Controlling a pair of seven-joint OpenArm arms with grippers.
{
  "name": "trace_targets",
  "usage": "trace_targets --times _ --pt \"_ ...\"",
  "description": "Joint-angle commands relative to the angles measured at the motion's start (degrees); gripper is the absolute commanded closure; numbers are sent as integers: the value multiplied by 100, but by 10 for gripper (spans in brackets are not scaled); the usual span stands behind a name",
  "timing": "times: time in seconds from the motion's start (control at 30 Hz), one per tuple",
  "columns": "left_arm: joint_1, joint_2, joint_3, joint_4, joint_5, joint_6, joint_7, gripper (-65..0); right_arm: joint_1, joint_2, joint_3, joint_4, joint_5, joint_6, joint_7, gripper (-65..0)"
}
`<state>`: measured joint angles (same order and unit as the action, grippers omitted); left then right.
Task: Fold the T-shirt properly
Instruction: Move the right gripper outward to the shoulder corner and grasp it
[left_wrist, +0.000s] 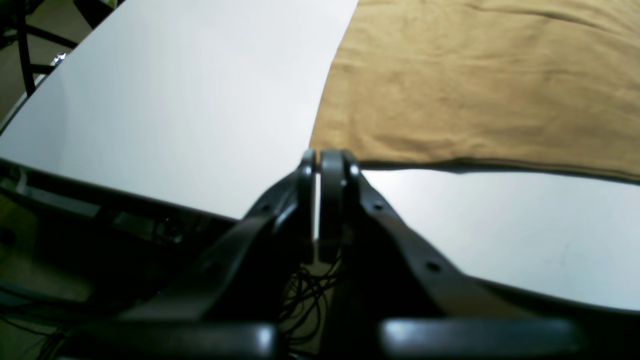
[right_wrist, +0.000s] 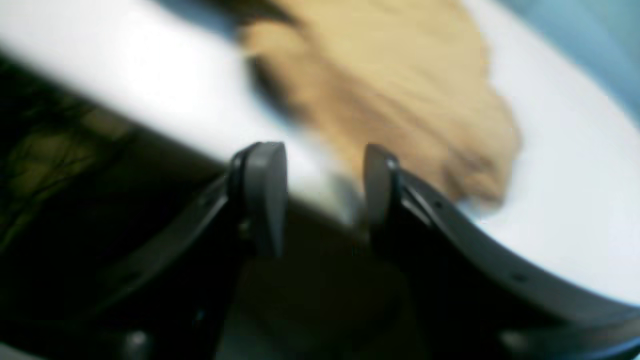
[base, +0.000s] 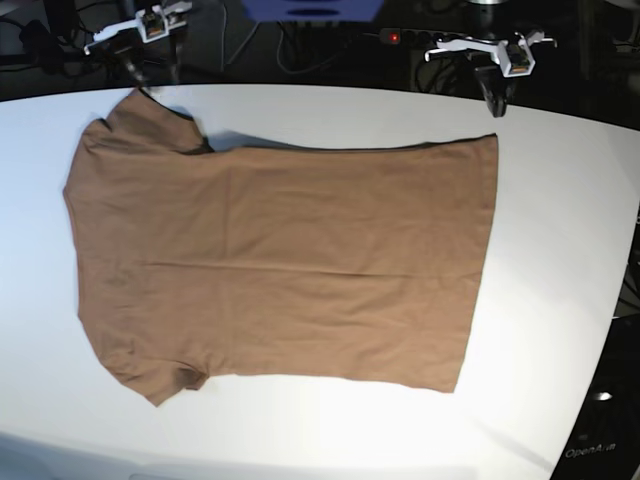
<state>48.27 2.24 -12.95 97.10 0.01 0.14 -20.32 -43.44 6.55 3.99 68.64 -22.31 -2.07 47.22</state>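
The brown T-shirt (base: 290, 260) lies spread flat on the white table (base: 560, 250), neck end to the left and hem to the right. My left gripper (base: 495, 102) hangs at the table's far edge, just behind the shirt's far hem corner. In the left wrist view its tips (left_wrist: 325, 156) are shut together beside that corner of the T-shirt (left_wrist: 475, 85), with no cloth between them. My right gripper (base: 140, 72) hovers at the far left by the far sleeve. In the blurred right wrist view it (right_wrist: 322, 167) stands open and empty, the T-shirt (right_wrist: 390, 90) just beyond it.
Behind the table's far edge run dark cables and a power strip (base: 395, 37) with a red light. The table's edge (left_wrist: 125, 192) passes close under the left gripper, with dark floor and wires below it. Bare white tabletop surrounds the shirt.
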Motion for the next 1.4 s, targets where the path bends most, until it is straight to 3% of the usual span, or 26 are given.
trace_targets --times 0.0,0.13,0.37,0.57,0.7,0.8,0.97,1.13,1.37 --pt "74 0 -63 70 -5 43 -153 -11 -205 35 19 164 169 176 -120 -267" --pt "56 0 -98 70 -5 43 -153 -11 -557 62 10 859 784 220 -32 -267" --pt "56 0 -98 70 -5 43 -153 -11 -724 62 45 1360 802 220 -76 -267" --pt "48 -9 -98 61 -5 43 -153 -11 -988 35 467 1914 863 220 -111 -268" --pt "39 -9 -98 61 -5 43 -153 -11 -1005 62 581 2186 1637 413 -155 -268" --pt "39 -9 -98 61 -5 43 -153 -11 -961 71 581 2476 2516 967 -718 -268" --pt "39 -9 -98 61 3 43 -144 -11 -838 79 581 3197 4151 1987 -2142 -268" --pt "39 -9 -98 61 30 43 -144 -11 -786 141 898 3804 5329 2470 -3478 -268" --pt "39 -17 -98 -97 38 43 -144 -11 -548 493 1812 3874 7668 3059 -5500 -268"
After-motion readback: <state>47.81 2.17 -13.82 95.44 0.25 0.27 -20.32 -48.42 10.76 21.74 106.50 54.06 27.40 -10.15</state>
